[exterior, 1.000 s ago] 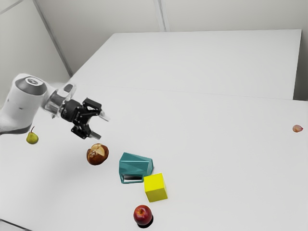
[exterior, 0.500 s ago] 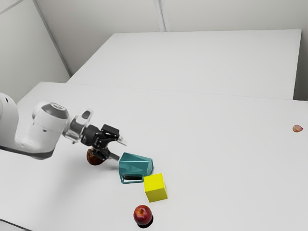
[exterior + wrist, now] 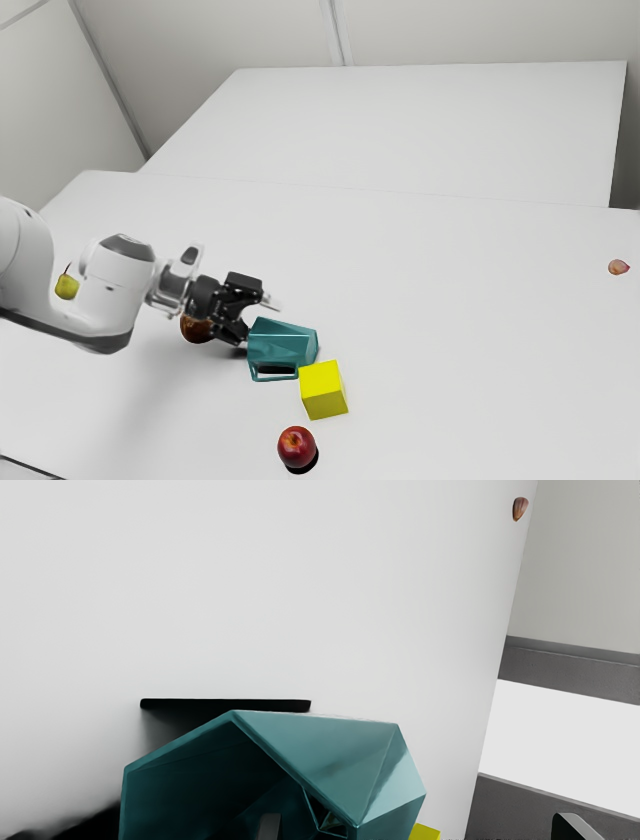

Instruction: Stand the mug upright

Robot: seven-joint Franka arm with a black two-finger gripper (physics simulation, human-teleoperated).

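Mug: the teal mug lies on its side on the white table, a little below and left of the middle of the frame; its mouth faces the gripper.
Handle: on the mug's side nearest the bottom of the frame.
Gripper: the black gripper is left of centre, right at the mug's mouth.
Fingers: spread wide, with nothing clamped between them; in the wrist view one overlaps the mug's open mouth, the other stands out past the mug's outer wall. Whether either touches the mug, I cannot tell.
Arm: the white arm comes in from the left edge of the frame.
Yellow cube: the cube sits just beside the mug, toward the lower right; I cannot tell if they touch.
Apple: a red apple is near the bottom edge, below the cube.
Brown round thing: this item is left of the mug, partly hidden by the gripper.
Pear: a green pear is at the far left, by the arm.
Small reddish bulb: it lies near the right edge, well apart from the rest.
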